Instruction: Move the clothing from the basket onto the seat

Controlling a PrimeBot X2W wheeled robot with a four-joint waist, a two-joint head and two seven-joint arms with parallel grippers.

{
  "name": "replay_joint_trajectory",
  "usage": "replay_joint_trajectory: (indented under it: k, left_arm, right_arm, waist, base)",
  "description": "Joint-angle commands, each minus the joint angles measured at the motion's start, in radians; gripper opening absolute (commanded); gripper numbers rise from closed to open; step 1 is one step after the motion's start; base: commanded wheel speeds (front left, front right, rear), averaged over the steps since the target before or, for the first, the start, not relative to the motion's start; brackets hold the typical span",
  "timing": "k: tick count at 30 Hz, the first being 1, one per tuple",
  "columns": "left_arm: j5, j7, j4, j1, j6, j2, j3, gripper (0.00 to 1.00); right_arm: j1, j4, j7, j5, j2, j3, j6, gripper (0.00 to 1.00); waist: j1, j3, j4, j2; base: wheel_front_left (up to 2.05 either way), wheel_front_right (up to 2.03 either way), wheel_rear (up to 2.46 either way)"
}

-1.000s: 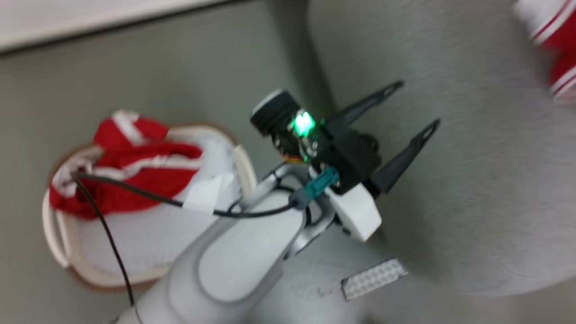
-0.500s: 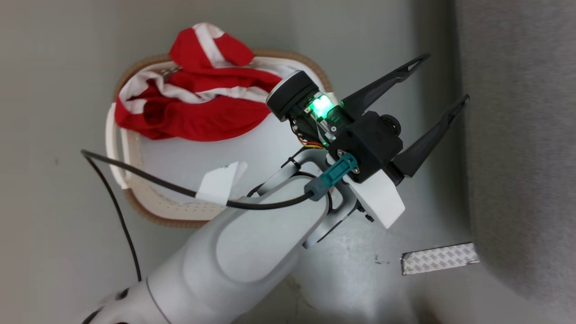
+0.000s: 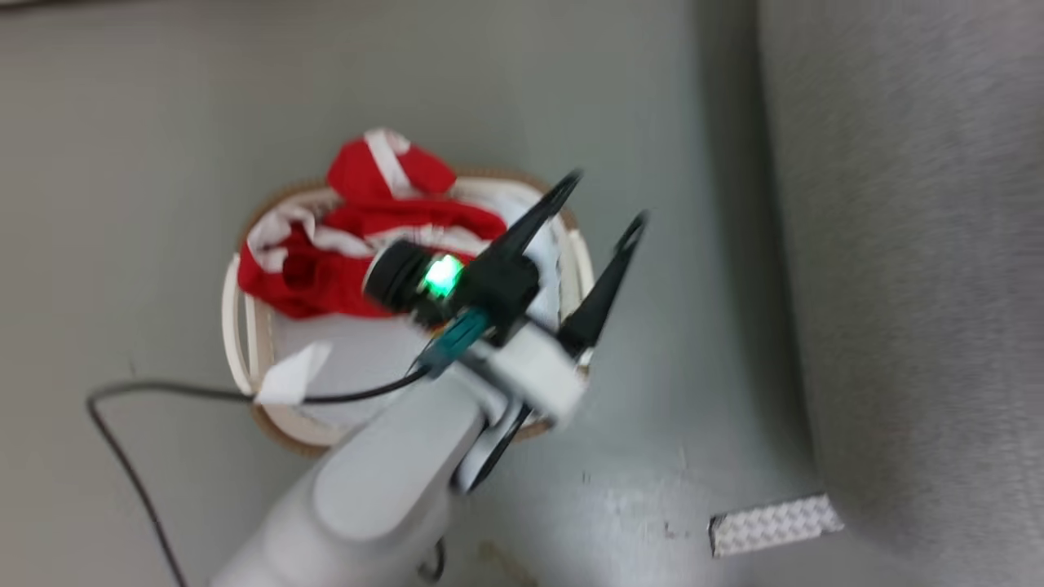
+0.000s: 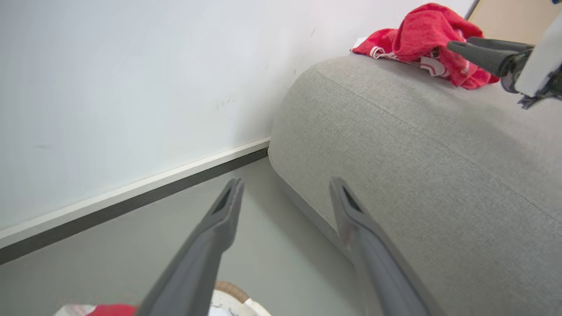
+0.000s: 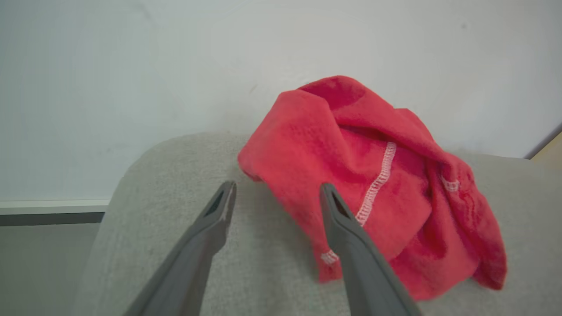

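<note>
A plain white wall (image 4: 109, 79) met the smooth grey-green floor (image 3: 147, 122) at a pale skirting board (image 4: 131, 189). A textured white strip (image 3: 775, 526) lay on the floor.

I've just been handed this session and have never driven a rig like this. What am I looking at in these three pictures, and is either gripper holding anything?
This is a wheeled robot with two arms, each ending in a gripper with two long dark fingers.

The head view looks down from the robot's head. The left gripper, jaws open and empty, hangs over the right side of the basket. The basket stands on the floor and holds red clothing. The grey seat is at the right.

The left wrist view looks along that same gripper's fingers, toward the seat and a white wall.

The right wrist view looks along the right gripper, which is also open and empty. A red garment lies on the seat by its fingers.

So one piece is across, and more waits in the basket.
</note>
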Motion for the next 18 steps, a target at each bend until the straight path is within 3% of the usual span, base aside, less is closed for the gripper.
replay_joint_trajectory:
  k: [1,10,18]
  left_arm:
    - [-0.023,-0.007,0.003,0.046,0.006,0.019,0.009,1.0]
    - [-0.07,-0.016,-0.104,0.362,0.076,0.111,0.181,1.0]
    - [-0.04,-0.016,-0.202,0.695,0.122,0.112,0.407,1.0]
  right_arm:
    - [0.058,-0.021,0.001,0.009,0.014,0.01,-0.002,1.0]
    - [0.435,-0.279,0.001,0.036,0.146,0.064,-0.002,1.0]
    - [0.706,-0.434,0.001,0.044,0.244,0.17,-0.003,1.0]
  waist:
    - [0.0,-0.128,-0.042,0.0001]
    - [0.0,-0.402,-0.032,0.0001]
    - [0.0,-0.588,-0.002,0.0001]
  base:
    - [0.0,0.0,0.0]
    - [0.0,0.0,0.0]
    - [0.0,0.0,0.0]
